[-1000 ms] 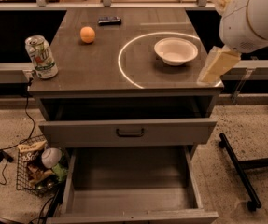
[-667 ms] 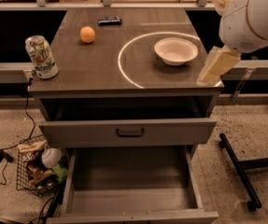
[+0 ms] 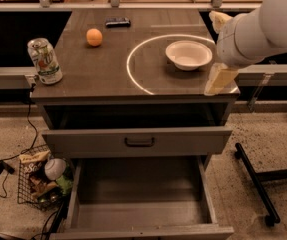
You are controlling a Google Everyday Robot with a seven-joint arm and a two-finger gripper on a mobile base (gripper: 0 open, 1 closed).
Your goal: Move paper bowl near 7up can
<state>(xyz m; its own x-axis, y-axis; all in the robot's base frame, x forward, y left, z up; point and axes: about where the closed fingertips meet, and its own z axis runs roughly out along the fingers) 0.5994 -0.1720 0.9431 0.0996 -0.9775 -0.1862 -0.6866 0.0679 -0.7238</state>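
Observation:
The white paper bowl [image 3: 189,54] sits upright on the right part of the table top, inside a white circle marking [image 3: 133,64]. The 7up can [image 3: 44,60], silver-white and green, stands at the table's front left corner, far from the bowl. My gripper [image 3: 220,80] hangs from the large white arm [image 3: 263,29] over the table's front right corner. It is just right of the bowl, apart from it and holding nothing.
A small orange ball [image 3: 94,37] and a dark flat device [image 3: 118,22] lie at the back of the table [image 3: 93,79]. Below, one drawer [image 3: 138,141] is partly open and the bottom drawer [image 3: 140,204] is pulled open. A wire basket of snack bags [image 3: 43,181] stands on the floor at the left.
My arm and gripper have shifted slightly left and down, closer to the table's front right corner. The bowl, can and ball have not moved.

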